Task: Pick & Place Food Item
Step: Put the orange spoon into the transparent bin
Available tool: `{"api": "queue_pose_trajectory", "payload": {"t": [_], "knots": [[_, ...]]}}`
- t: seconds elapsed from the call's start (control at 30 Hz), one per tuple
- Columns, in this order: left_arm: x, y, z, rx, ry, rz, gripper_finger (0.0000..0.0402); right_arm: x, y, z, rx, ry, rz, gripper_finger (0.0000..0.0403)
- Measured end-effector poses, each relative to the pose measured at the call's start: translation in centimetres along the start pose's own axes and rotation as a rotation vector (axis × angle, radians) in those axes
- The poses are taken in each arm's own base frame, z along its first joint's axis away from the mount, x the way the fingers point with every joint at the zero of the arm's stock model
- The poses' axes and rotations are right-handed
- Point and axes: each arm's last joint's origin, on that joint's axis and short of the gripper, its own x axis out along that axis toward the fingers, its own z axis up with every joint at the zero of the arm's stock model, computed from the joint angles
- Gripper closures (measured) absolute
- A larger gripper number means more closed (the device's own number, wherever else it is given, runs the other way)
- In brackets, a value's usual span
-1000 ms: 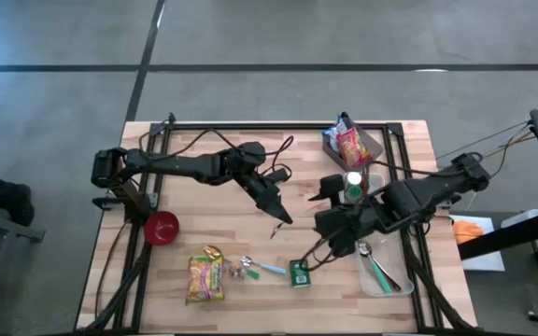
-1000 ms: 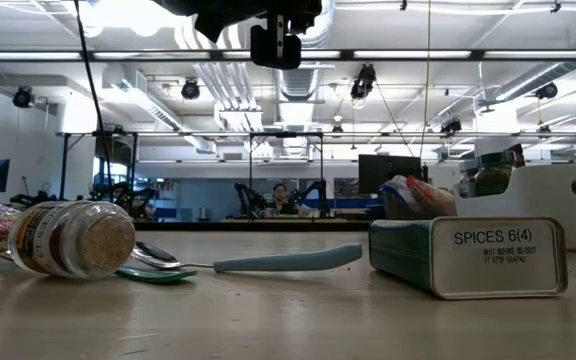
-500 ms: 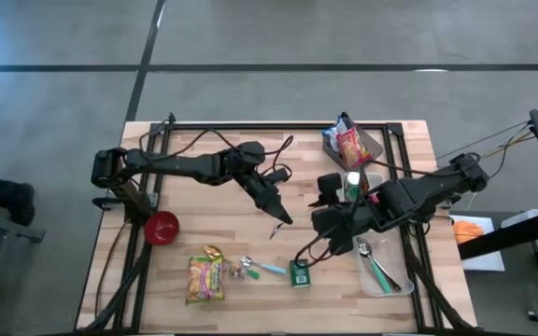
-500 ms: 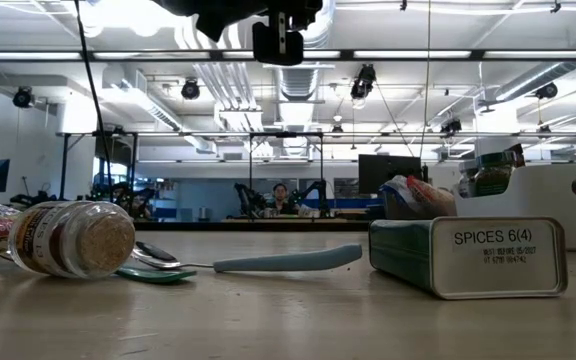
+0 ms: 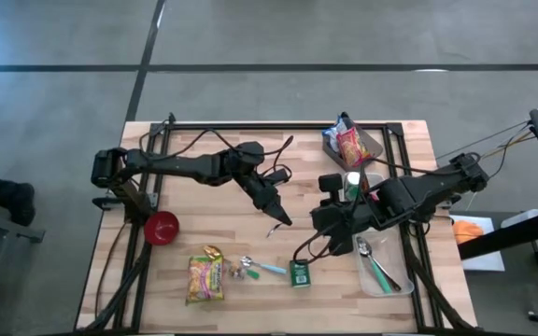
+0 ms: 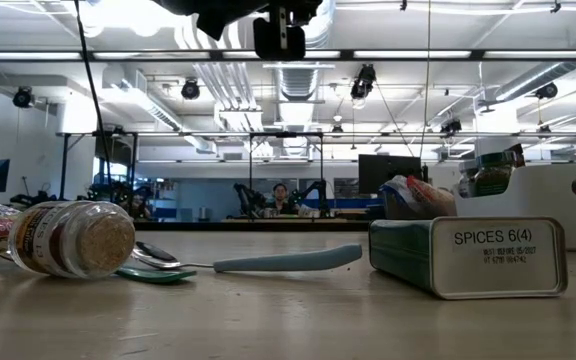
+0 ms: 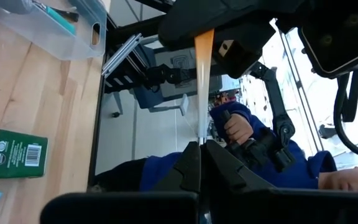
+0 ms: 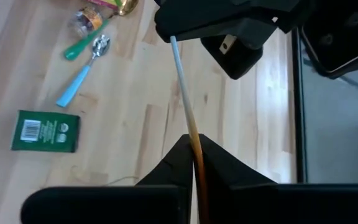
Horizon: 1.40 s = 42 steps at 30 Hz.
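Both the left gripper and the right gripper hung pinched shut on one thin orange-and-white utensil above mid-table — well apart from the green spice tin, risking a missed pick.

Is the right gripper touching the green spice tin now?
Apart. In the right wrist view, the right gripper is shut, with bare table between it and the green spice tin.
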Motion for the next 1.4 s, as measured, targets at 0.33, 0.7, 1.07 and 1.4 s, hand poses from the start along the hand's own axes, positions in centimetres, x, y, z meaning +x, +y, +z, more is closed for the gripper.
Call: {"api": "queue_pose_trajectory", "payload": {"t": [0.33,0.7,1.07,1.4], "knots": [[0.0,0.0,0.1,0.096,-0.016,0.006,0.0364,0.0,0.1,0.1,0.098,-0.007,0.035,0.0395],[-0.4,-0.2,0.4,0.15,-0.037,-0.004,0.0279,-0.2,0.1,-0.6,0.318,0.056,0.027,0.0396],[-2.7,-1.4,1.3,0.227,-0.13,-0.004,0.0185,-2.2,-0.2,-1.7,0.602,0.058,0.025,0.0396],[-4.9,-2.9,2.0,0.343,-0.285,0.037,0.0148,-4.2,0.1,-4.1,0.809,0.119,-0.034,0.0395]]}}
